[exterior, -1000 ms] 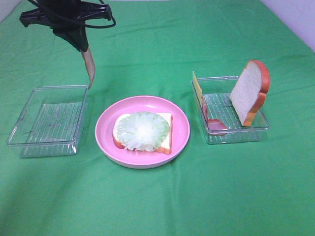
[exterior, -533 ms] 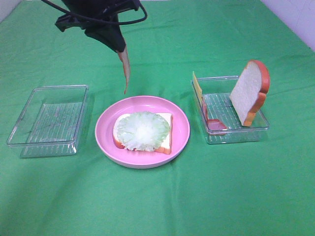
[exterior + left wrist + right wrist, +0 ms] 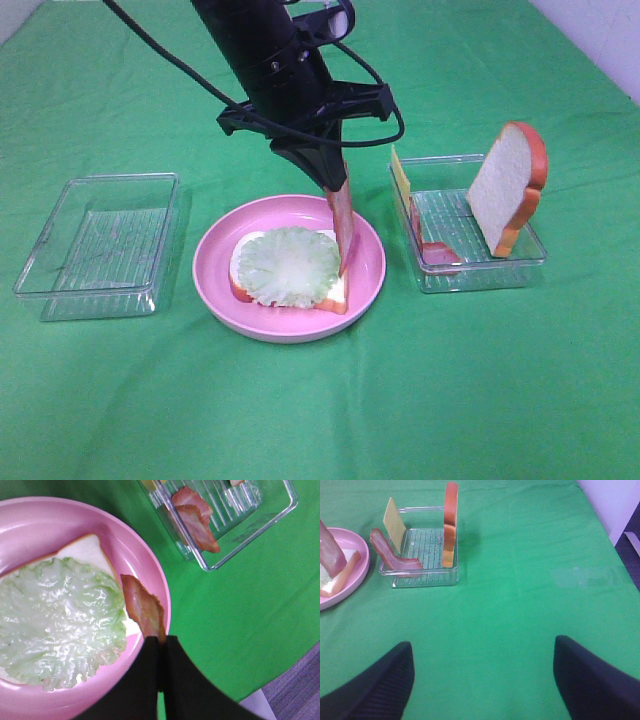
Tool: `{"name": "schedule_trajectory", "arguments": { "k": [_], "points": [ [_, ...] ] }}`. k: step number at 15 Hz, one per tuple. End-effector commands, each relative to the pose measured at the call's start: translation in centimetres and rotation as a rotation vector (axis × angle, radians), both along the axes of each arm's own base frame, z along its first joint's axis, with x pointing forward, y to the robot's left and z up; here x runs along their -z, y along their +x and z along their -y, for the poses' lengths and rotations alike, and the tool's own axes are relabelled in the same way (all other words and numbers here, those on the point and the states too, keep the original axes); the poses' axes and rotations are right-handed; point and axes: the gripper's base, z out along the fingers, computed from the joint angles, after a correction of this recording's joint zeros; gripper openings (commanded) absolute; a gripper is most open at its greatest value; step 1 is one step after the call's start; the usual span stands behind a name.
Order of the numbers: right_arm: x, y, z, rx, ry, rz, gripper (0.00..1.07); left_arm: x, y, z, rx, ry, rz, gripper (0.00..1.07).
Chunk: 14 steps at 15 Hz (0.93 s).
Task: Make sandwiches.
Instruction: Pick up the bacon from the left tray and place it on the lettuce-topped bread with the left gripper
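My left hand [image 3: 335, 186] is pinched shut on the top of a bacon strip [image 3: 343, 228], which hangs upright with its lower tip at the edge of the lettuce [image 3: 288, 266] on the bread slice [image 3: 337, 288] in the pink plate [image 3: 372, 262]. My right hand [image 3: 482, 680] is spread wide over the green table [image 3: 520, 605], holding nothing, back from the clear tray [image 3: 480, 272] with the second bread slice [image 3: 508, 190] and cheese [image 3: 400, 176].

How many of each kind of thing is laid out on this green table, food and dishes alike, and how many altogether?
Bread slices: 2
Lettuce: 1
Bacon strips: 2, one hanging from the claw
Cheese: 1
Clear trays: 2
Pink plate: 1
Total: 9
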Motion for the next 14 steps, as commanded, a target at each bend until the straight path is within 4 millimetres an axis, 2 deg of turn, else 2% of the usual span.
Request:
{"name": "schedule_trajectory", "arguments": {
  "k": [1, 4, 7, 13, 14],
  "points": [
    [0.0, -0.1, 0.0, 0.000, -0.008, 0.024, 0.73, 1.5, 0.0, -0.2, 0.017, 0.069, -0.034, 0.00],
    [0.0, -0.1, 0.0, 0.000, -0.008, 0.024, 0.73, 2.9, 0.6, -1.0, -0.033, 0.182, -0.022, 0.00],
    [0.0, -0.1, 0.0, 0.000, -0.008, 0.024, 0.73, 3.1, 1.0, -2.0, -0.084, 0.290, 0.013, 0.00],
    [0.0, -0.1, 0.0, 0.000, -0.008, 0.024, 0.73, 3.2, 1.0, -2.3, -0.096, 0.322, 0.003, 0.00],
    [0.0, -0.1, 0.0, 0.000, -0.008, 0.024, 0.73, 3.2, 0.9, -2.4, -0.094, 0.332, -0.002, 0.07]
  ]
}}
